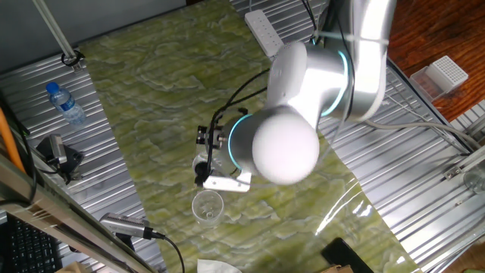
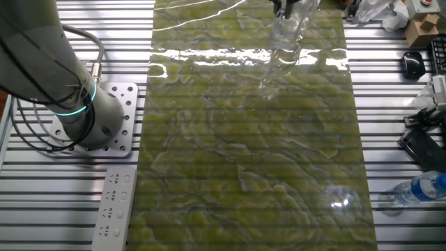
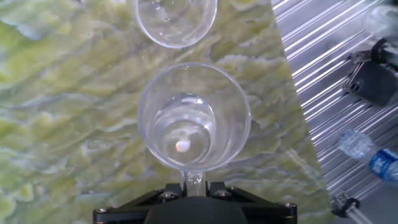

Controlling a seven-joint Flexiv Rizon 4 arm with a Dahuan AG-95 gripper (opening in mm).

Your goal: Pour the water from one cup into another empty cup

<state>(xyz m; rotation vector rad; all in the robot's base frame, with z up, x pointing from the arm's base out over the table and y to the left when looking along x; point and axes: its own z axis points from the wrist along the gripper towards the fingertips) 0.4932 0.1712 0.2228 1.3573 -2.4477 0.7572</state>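
Full cup (image 3: pixel 194 118): clear, thin-walled, rigid, likely light and slick; the water (image 3: pixel 185 138) is a shallow pool at its bottom. Grip low on the wall, gently. The gripper (image 3: pixel 194 183) meets the cup's 6 o'clock edge; the jaws clamp it. Empty cup (image 3: pixel 176 18) stands just beyond at 12 o'clock. Worktop (image 3: pixel 68 118): flat green marbled mat, room all round; bottle (image 3: pixel 367 155) at 3 o'clock, well apart.

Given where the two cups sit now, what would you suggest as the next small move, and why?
Probably tip the held clear plastic cup toward the second clear cup. The tool grips its near rim, water shows inside, and the other cup sits just beyond.
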